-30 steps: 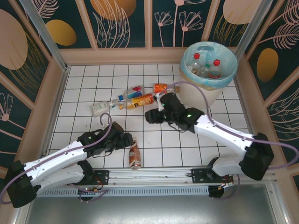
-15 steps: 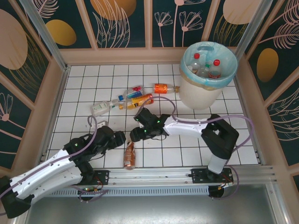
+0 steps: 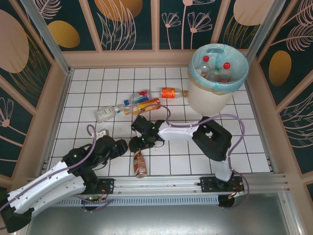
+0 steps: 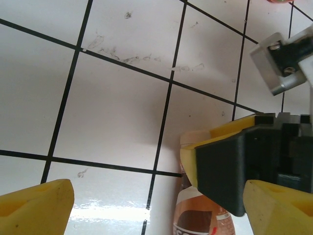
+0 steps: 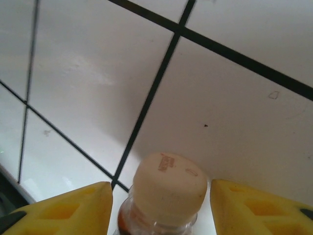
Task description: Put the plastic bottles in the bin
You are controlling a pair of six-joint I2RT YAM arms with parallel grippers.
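Note:
A brown plastic bottle (image 3: 140,165) with a cream cap (image 5: 168,188) lies on the white tiled floor near the front rail. My right gripper (image 3: 138,143) is open and straddles its cap, with a gap on each side of the yellow fingers (image 5: 66,210). My left gripper (image 3: 124,146) stands wide open just left of the same bottle (image 4: 200,218), holding nothing. Several more bottles (image 3: 128,105) lie in a cluster farther back, and an orange one (image 3: 170,92) lies near the bin (image 3: 215,102). That bin holds a few bottles (image 3: 216,69).
Wooden walls and metal posts fence the tiled floor. The two grippers are close together over the brown bottle; the right gripper's black and yellow finger (image 4: 230,171) shows right in front of the left wrist camera. A small white block (image 3: 101,132) is part of the left arm's wrist.
My right arm swung from the middle of the floor down and left to the brown bottle's cap. The left arm drew back a little. The brown bottle shifted slightly.

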